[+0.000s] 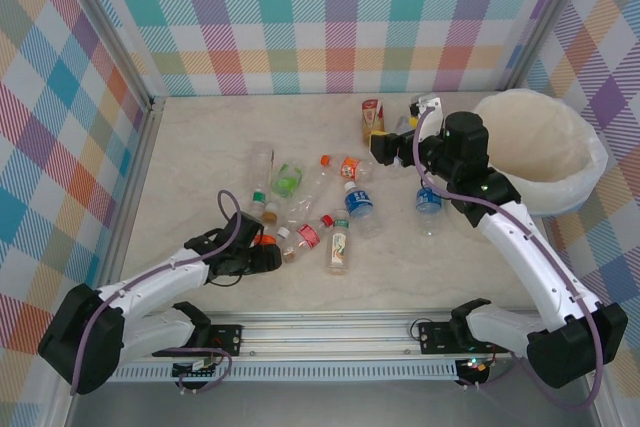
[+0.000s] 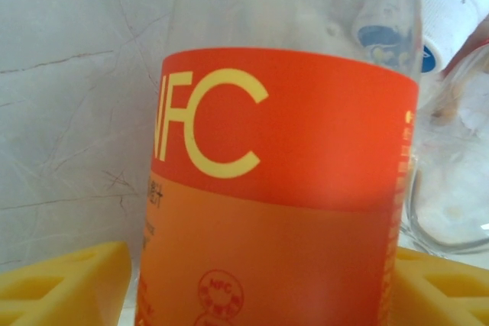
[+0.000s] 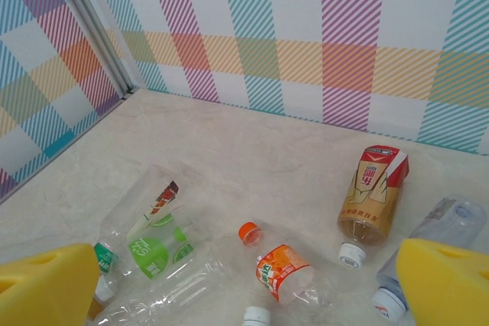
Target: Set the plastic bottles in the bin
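Observation:
Several plastic bottles lie scattered mid-table: a tan-and-red one, an orange-capped one, a green-labelled one, two blue-labelled ones and a red-labelled one. My left gripper is low on the table, closing on an orange NFC bottle, a yellow finger at each side. My right gripper hangs open above the far bottles, nothing between its fingers. The white-lined bin stands at the far right.
Checked walls with metal corner posts close in the table on three sides. A crushed clear bottle lies at the left of the pile. Another clear bottle with a white cap lies beside my right finger.

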Motion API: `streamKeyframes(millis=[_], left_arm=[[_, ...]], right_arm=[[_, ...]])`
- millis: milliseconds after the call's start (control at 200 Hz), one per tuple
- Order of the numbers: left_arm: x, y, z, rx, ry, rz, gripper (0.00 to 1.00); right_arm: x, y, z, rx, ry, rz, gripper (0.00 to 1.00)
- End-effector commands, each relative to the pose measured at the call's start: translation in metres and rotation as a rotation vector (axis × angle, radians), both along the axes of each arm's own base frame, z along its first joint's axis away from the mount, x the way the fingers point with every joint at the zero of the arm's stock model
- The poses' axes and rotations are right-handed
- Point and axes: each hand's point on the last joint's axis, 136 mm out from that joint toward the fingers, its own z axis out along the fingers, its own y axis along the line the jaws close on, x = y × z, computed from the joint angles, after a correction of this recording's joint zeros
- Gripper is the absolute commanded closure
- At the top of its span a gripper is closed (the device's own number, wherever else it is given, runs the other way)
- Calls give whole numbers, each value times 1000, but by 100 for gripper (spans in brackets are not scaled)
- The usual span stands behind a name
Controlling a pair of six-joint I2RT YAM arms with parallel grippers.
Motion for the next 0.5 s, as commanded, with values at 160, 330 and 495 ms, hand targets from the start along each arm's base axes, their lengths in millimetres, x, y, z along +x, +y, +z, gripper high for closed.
streamKeyframes(millis=[160, 330, 495], left_arm=[[-5, -9, 0, -24, 2, -62, 40], [1, -9, 26, -66, -96, -57, 44], [14, -27, 71, -201, -244, -88, 47]], right_arm=[[1, 1, -2, 45, 23, -20, 0], [1, 5, -15, 113, 95, -27, 0], [2, 1, -39, 229, 209, -99, 0]])
